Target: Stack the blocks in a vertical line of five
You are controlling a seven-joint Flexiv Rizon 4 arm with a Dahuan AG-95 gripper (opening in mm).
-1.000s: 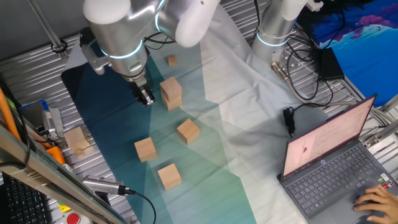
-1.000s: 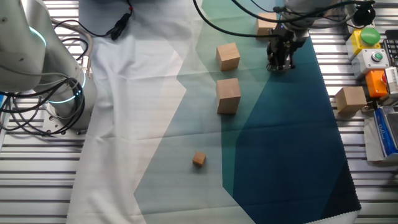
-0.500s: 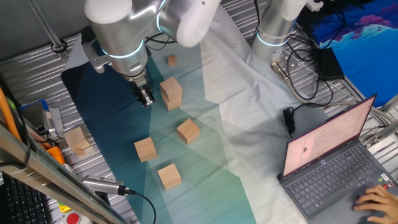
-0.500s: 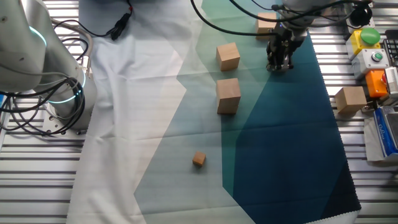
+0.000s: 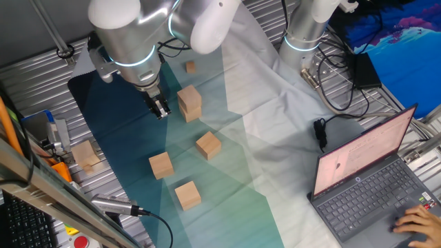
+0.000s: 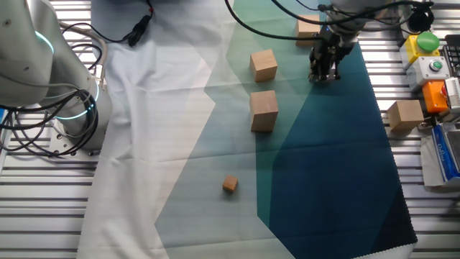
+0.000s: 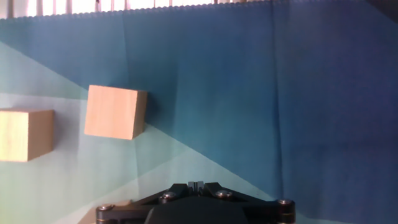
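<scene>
Beside the closed end effector (image 5: 160, 109), two stacked blocks (image 5: 189, 102) stand vertical.

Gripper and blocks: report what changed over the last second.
Hardly anything. The arm's upper body shifted slightly left in one fixed view; the gripper stayed beside the two-block stack, shut and holding nothing. The stack, the three loose blocks, the small cube and the pale block off the cloth did not move.
</scene>
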